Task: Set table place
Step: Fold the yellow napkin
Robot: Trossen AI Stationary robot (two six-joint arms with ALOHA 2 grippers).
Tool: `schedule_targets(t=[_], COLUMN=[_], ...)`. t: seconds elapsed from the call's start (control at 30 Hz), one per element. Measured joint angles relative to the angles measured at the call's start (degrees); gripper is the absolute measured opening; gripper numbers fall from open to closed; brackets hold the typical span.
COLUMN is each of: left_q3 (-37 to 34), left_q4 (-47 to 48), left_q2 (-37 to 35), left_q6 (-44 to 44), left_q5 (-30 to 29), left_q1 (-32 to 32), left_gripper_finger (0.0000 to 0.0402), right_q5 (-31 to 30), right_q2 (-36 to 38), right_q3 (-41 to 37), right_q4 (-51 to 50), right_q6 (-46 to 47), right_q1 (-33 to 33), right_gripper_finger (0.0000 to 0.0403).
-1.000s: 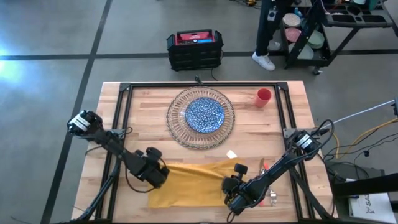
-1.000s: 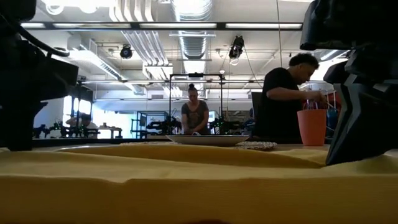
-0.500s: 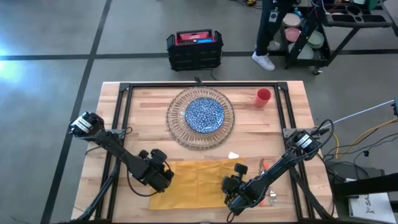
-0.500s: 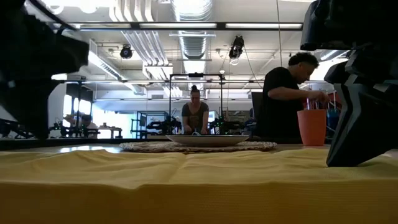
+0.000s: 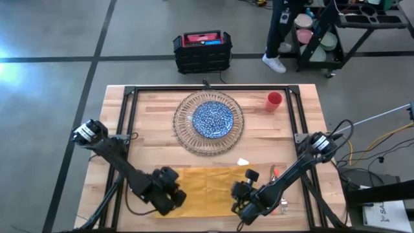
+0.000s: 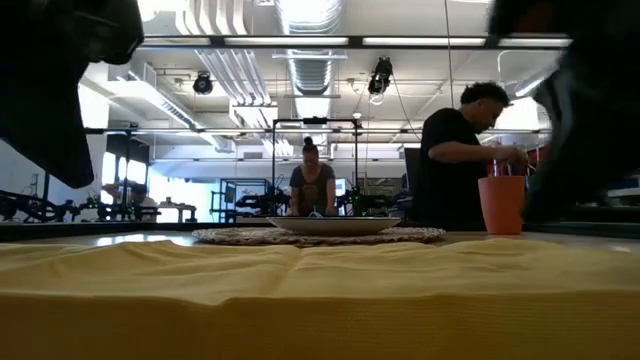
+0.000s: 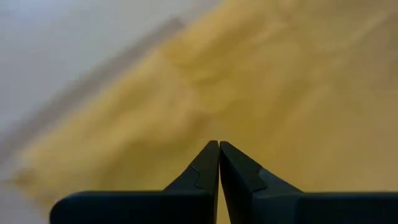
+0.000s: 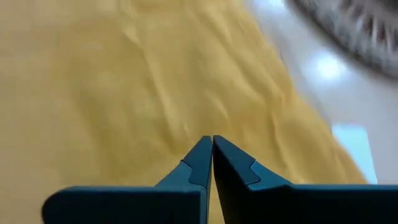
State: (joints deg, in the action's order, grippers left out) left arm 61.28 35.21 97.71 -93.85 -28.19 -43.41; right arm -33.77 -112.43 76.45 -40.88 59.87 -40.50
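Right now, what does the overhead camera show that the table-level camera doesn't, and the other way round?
Only the high view shows the blue-patterned plate's pattern, the orange-handled cutlery by the napkin's right end, a small white scrap on the table, and both arms whole, with the left gripper and right gripper at the napkin's near corners. Only the low view shows two people in the room behind and the ceiling lights. Both show the yellow napkin, the woven placemat under the plate, and the red cup.
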Motion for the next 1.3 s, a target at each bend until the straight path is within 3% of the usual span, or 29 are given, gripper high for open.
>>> schedule_targets(t=[0.1, 0.27, 0.53, 0.8, 1.1, 1.2, 1.3], left_q3=[0.0, 0.1, 0.4, -0.2, -1.4, -1.4, -1.3], left_q4=[-4.7, -4.9, -1.9, 19.2, 21.1, 20.5, 20.4], left_q2=[3.2, 7.8, 7.4, 6.6, 6.2, 5.3, 3.2], left_q6=[-1.3, -5.6, -5.7, -6.1, -0.1, 1.7, 1.8], left_q5=[0.8, 7.4, 9.7, 9.0, 1.8, 1.2, 0.2], left_q1=[-1.1, -1.6, -2.3, 0.1, 7.0, 7.7, 7.1], left_gripper_finger=[0.0000, 0.0000, 0.0000, 0.0000, 0.0000, 0.0000, 0.0000], right_q5=[0.4, 2.8, 6.8, 10.3, 20.5, 19.5, 12.4], right_q2=[0.0, 0.0, -3.2, -7.8, -8.1, -7.6, -5.7], right_q3=[1.5, 1.7, 1.2, 0.8, 6.8, 10.6, 14.1], right_q4=[2.6, 10.7, 13.3, 11.8, 10.7, 8.8, 6.2], right_q6=[-5.7, -16.1, -20.1, -19.2, -20.5, -26.8, -35.9], right_q1=[1.6, 5.4, 10.5, 13.2, 7.4, 7.1, 8.8], right_gripper_finger=[0.0000, 0.0000, 0.0000, 0.0000, 0.0000, 0.0000, 0.0000])
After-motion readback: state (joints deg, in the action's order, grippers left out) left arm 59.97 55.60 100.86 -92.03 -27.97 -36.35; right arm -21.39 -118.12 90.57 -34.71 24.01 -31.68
